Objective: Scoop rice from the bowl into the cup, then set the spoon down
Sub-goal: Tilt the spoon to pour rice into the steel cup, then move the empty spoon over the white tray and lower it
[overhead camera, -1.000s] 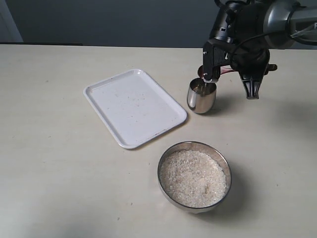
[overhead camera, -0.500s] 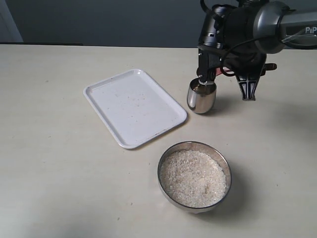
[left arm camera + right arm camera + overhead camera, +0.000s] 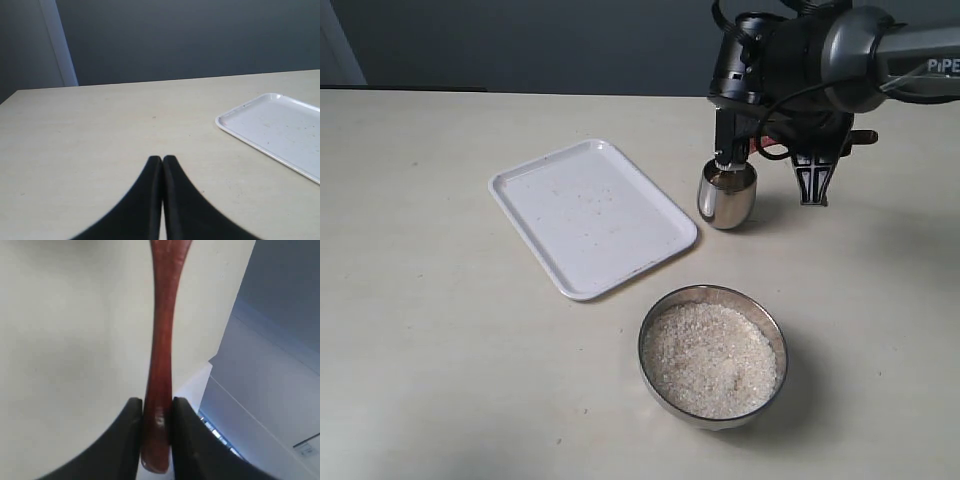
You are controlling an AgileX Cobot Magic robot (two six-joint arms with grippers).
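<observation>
The bowl (image 3: 652,325) stands near the front of the table, filled with white rice (image 3: 712,360). Behind it is the small steel cup (image 3: 726,195); I cannot make out what is in it. My right gripper (image 3: 775,150) hovers to the right of the cup. In the right wrist view that gripper (image 3: 157,401) is shut on the handle of the reddish-brown spoon (image 3: 161,335). The scoop runs out of that view and is hidden by the arm in the exterior view. My left gripper (image 3: 162,158) is shut on nothing, high over bare table.
A white tray (image 3: 592,215) lies left of the cup, with a few stray specks on it. Its corner (image 3: 280,130) also shows in the left wrist view. The right arm's bulk hangs over the table's back right.
The right arm has shifted a little to the left and up above the cup, and its wrist has turned. The bowl, cup and tray have stayed put.
</observation>
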